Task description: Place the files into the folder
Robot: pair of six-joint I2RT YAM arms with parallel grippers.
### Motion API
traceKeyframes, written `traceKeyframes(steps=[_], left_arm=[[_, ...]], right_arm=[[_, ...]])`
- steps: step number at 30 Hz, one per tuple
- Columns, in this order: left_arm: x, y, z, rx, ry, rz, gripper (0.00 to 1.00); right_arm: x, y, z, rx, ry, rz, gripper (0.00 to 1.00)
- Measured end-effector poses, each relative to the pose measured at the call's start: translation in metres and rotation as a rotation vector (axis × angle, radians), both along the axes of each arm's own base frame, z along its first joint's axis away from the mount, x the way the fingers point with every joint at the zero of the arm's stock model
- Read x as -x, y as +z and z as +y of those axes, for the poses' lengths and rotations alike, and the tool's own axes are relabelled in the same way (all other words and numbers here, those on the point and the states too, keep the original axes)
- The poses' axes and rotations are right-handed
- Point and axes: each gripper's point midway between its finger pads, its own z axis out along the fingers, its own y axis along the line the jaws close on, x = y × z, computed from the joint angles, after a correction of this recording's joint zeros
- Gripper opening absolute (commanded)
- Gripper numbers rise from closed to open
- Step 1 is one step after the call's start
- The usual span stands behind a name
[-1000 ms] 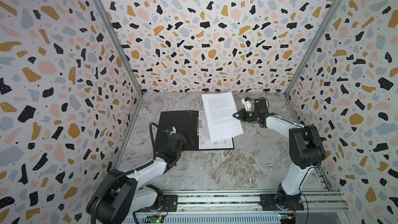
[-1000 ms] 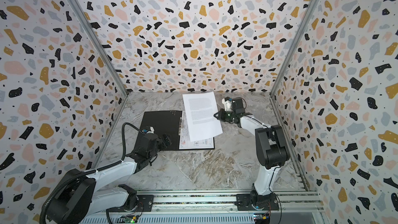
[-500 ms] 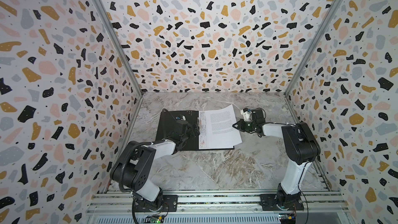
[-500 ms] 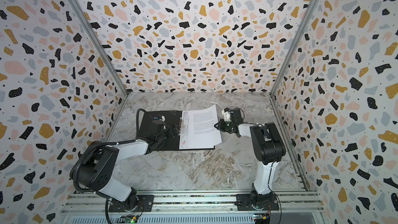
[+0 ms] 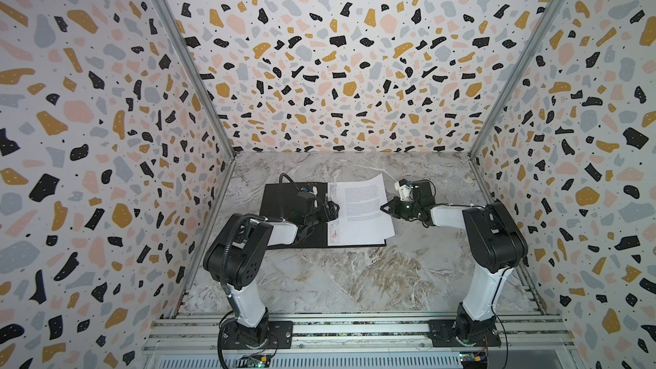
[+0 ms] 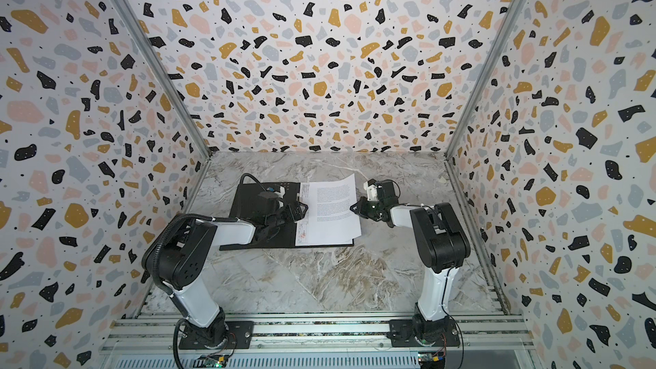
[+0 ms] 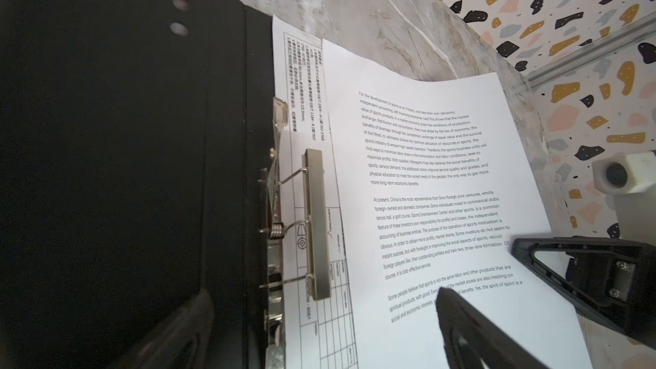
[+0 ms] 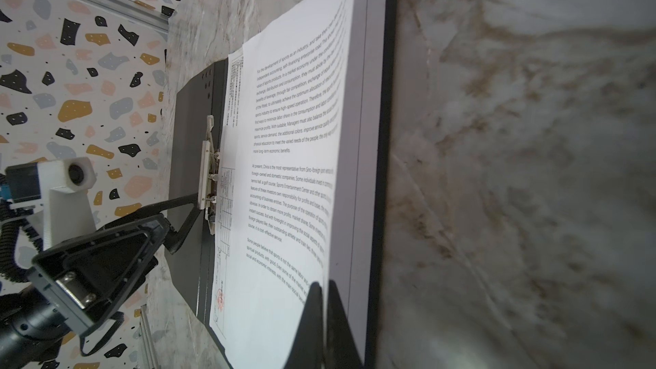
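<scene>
The right gripper pinches the text sheet over the folder; left gripper, spread, at the clip (drawing sheet beneath).

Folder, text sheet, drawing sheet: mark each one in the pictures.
Folder (image 5: 276,201): in a top view, bare black inner flap.
Text sheet (image 7: 443,207): left wrist view, middle of the printed paragraphs.
Drawing sheet (image 7: 300,76): left wrist view, exposed strip beside the text sheet.

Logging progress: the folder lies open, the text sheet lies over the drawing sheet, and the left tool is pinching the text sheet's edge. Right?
Not the left: the right tool is pinching the edge of the text sheet, as the right wrist view shows. The left tool stands open by the clip. The rest holds.
</scene>
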Motion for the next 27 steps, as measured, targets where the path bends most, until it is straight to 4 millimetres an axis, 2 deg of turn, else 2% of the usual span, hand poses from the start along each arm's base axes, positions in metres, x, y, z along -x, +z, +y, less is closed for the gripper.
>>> traceKeyframes(steps=[16, 22, 27], left_arm=[[-0.005, 0.004, -0.021, 0.124, -0.058, -0.015, 1.00], [-0.002, 0.005, -0.027, 0.157, -0.062, -0.014, 1.00], [0.006, 0.006, -0.041, 0.184, -0.085, -0.006, 1.00]], right_arm=[[0.002, -0.004, -0.003, 0.012, -0.010, 0.006, 0.00], [0.005, -0.004, -0.010, 0.015, -0.019, 0.009, 0.00], [0.004, 0.000, -0.016, 0.015, -0.031, -0.001, 0.00]])
